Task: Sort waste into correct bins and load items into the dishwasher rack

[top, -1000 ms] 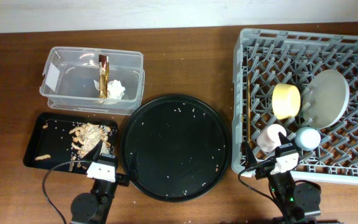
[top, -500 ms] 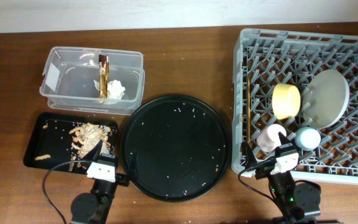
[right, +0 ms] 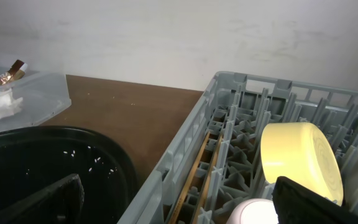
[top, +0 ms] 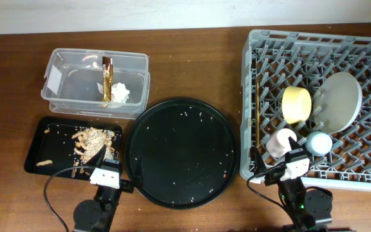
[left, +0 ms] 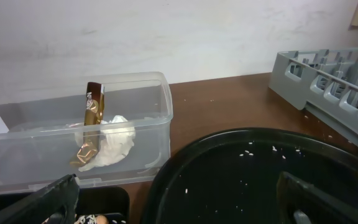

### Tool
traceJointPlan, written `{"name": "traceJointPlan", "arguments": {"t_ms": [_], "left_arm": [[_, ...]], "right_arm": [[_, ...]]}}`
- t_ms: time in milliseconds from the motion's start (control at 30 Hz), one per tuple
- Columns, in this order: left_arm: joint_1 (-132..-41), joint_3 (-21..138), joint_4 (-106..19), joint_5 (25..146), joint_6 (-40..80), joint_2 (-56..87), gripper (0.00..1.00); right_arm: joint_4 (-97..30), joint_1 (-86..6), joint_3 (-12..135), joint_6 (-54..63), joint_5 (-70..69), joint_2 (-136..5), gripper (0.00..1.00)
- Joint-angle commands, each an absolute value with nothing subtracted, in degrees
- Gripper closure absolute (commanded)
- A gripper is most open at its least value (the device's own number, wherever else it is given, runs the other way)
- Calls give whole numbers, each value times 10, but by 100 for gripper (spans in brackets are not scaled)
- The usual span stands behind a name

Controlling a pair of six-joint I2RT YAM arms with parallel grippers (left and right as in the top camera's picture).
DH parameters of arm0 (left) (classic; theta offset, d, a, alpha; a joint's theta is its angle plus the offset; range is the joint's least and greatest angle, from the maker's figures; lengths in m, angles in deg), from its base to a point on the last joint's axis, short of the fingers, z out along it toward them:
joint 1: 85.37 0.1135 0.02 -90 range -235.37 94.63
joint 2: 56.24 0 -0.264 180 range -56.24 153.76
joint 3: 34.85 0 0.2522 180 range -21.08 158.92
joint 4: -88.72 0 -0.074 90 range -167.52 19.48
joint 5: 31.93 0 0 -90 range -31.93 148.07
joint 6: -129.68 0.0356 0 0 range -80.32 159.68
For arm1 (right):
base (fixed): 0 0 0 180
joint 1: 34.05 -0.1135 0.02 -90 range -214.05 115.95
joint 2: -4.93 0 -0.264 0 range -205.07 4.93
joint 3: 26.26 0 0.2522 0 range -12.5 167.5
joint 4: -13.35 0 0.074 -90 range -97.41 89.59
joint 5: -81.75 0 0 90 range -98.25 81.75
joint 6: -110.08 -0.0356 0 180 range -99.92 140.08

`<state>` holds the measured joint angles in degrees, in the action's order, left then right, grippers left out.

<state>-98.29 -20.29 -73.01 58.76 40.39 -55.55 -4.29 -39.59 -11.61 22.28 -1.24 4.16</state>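
Observation:
The grey dishwasher rack [top: 247, 96] at the right holds the yellow bowl [top: 296, 104], the grey-green plate [top: 340, 102], the pink cup [top: 281, 142], the blue cup [top: 319, 142] and the chopsticks [top: 257, 116]. The clear tub [top: 63, 71] holds the brown-and-gold wrapper [top: 107, 77] and the white tissue [top: 120, 92]. The shallow black tray [top: 37, 148] holds the food scraps [top: 95, 140]. My left gripper [top: 106, 162] is open and empty at the front, between the black tray and the round tray [left: 179, 205]. My right gripper [top: 288, 158] is open and empty at the rack's front edge [right: 179, 205].
The large round black tray [top: 182, 151] lies in the middle, dotted with white crumbs. The brown table [top: 198, 64] runs behind it, up to a white wall at the back.

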Motion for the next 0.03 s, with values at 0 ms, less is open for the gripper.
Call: {"name": "traceJointPlan", "arguments": {"t_ms": [0], "left_arm": [[-979, -205, -729, 594, 415, -558, 0]], "right_arm": [[-41, -391, -122, 226, -11, 47, 2]]}}
